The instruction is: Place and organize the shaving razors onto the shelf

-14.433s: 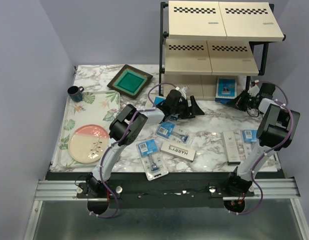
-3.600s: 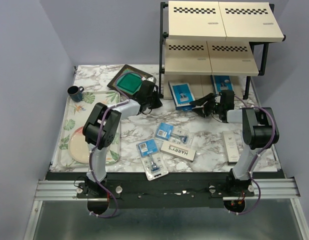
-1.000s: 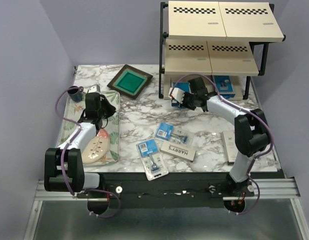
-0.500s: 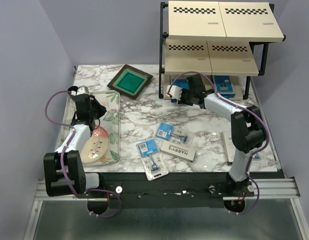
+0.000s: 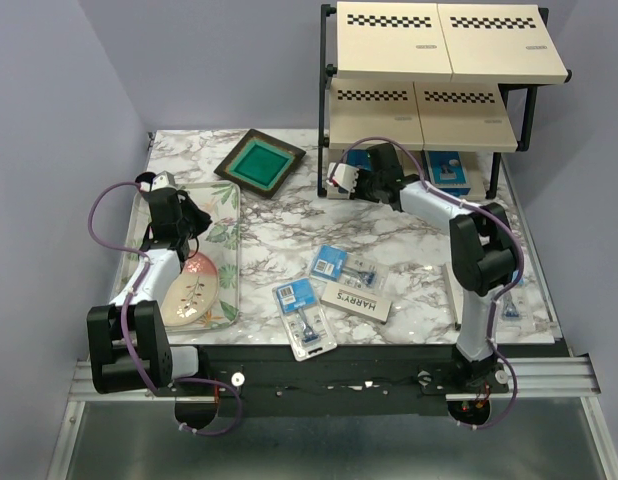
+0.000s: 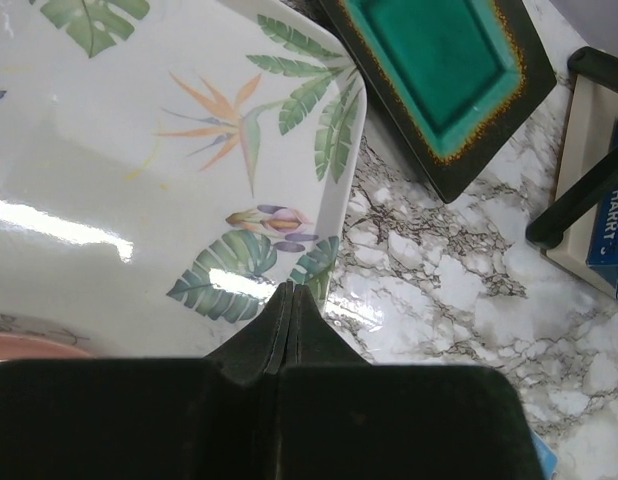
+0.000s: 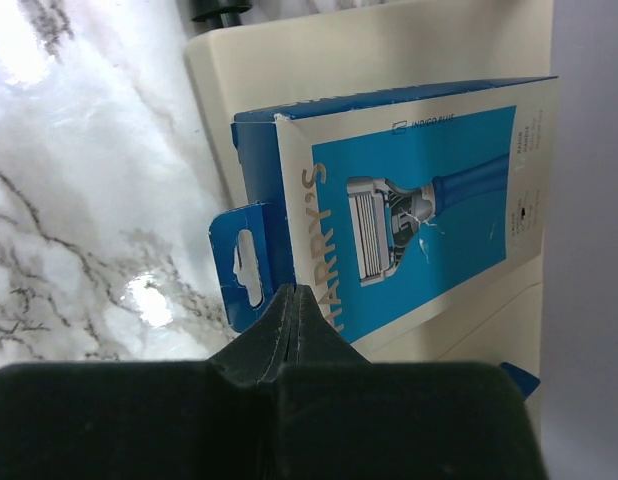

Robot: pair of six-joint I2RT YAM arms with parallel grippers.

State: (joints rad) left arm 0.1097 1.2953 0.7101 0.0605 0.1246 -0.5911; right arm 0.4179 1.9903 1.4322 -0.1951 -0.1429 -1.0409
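Far left, our left gripper (image 6: 291, 292) hangs over the white oblong tray printed with tropical leaves and flowers (image 5: 225, 196); its two black fingers are pressed together with nothing between them, and the tips point across the tray's right-hand rim; a round pink-and-cream plate (image 5: 194, 292) lies at the near end of that tray, partly under the arm; just beyond the tray's far right corner we see the dark square frame with a green centre (image 5: 259, 162), lying flat on the white-and-grey marble table top (image 5: 279, 225)

In the middle of the table lie two of the razors' clear blister packs with light-blue cards, the farther pack (image 5: 344, 266) and the nearer pack (image 5: 302, 310); a long white "HARRY'S" box (image 5: 356, 299) lies slantwise just beside them

Further right our right gripper (image 7: 292, 295) reaches in at the left end of the three-tier black-framed shelf with beige boards (image 5: 429, 115); its jaws are also closed on nothing; the tips sit at the hang-tab end of a flat dark-blue razor box (image 7: 419, 190), though we cannot tell whether they touch it; that box lies flat on the lowest board, near the left post; a second dark-blue box (image 5: 449, 168) lies on the same board, further right
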